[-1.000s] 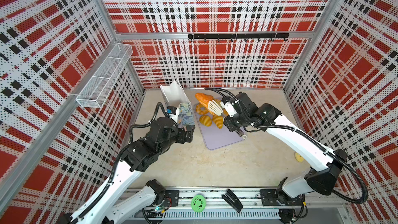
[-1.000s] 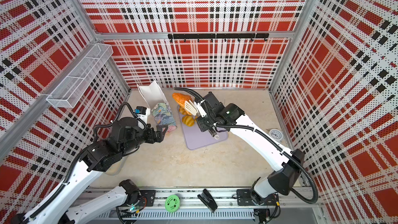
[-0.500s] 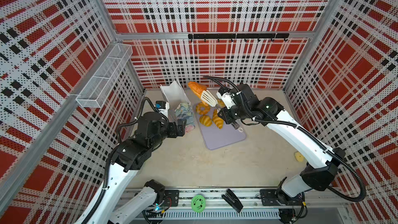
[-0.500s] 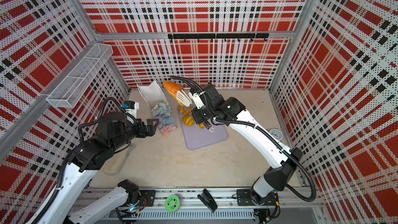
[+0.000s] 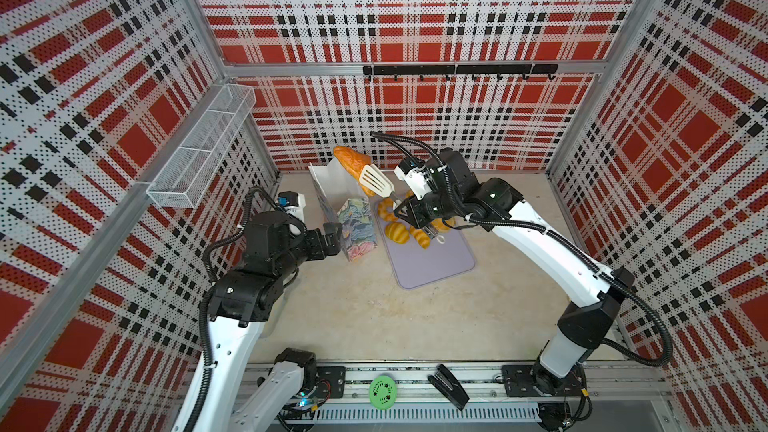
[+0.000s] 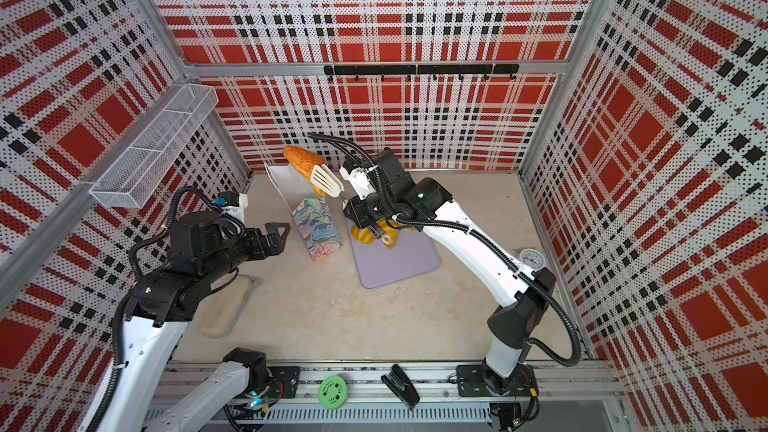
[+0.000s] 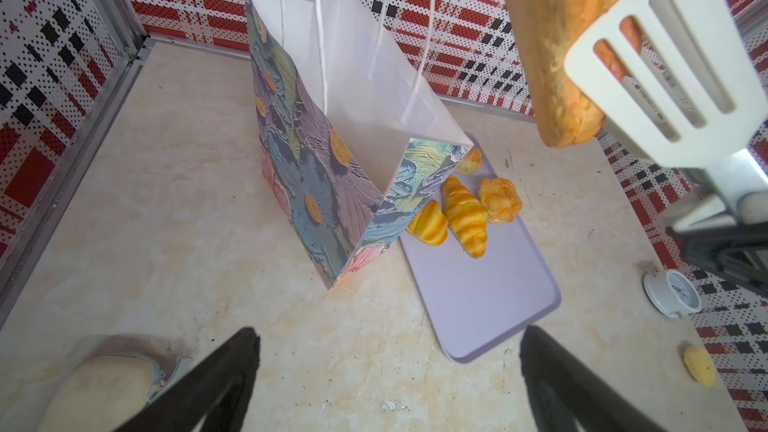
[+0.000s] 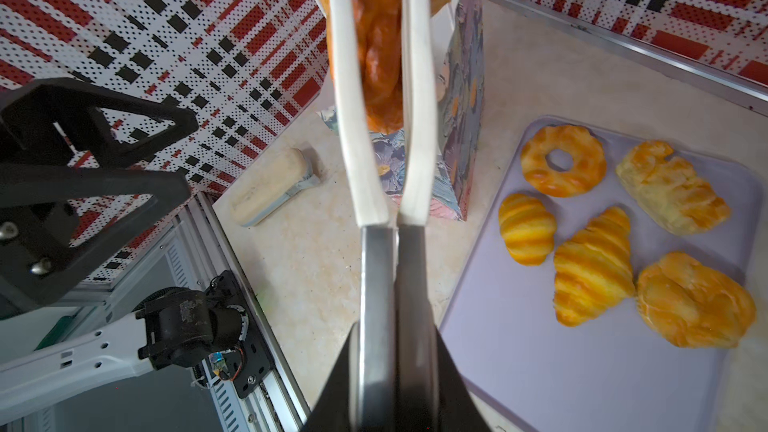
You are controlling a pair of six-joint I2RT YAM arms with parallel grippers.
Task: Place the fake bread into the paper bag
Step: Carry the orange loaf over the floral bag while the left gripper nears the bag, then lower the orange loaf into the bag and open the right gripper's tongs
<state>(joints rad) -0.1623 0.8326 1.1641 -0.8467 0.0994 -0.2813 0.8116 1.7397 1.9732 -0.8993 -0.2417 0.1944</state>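
My right gripper (image 8: 395, 351) is shut on the metal handles of white-tipped tongs (image 5: 376, 180). The tongs clamp an orange-brown piece of fake bread (image 5: 349, 160) (image 8: 378, 56), held in the air over the paper bag's (image 5: 353, 226) open white mouth. The flowered paper bag (image 7: 316, 176) stands leaning beside the lilac tray (image 8: 582, 367). Several golden pastries lie on the tray, among them a ring doughnut (image 8: 582, 168) and a croissant (image 8: 592, 268). My left gripper (image 7: 386, 338) (image 6: 278, 232) is open and empty, just left of the bag, apart from it.
A beige brush-like block (image 6: 222, 313) lies on the floor under my left arm. A small white clock (image 6: 532, 259) and a yellow bit (image 7: 700, 365) sit near the right wall. A wire basket (image 5: 199, 155) hangs on the left wall. A green disc (image 5: 382, 391) and stapler (image 5: 449, 386) rest on the front rail.
My right arm has lifted the tongs with the orange-brown bread off the tray, up and left over the bag. My left gripper has drawn back leftward, away from the bag.
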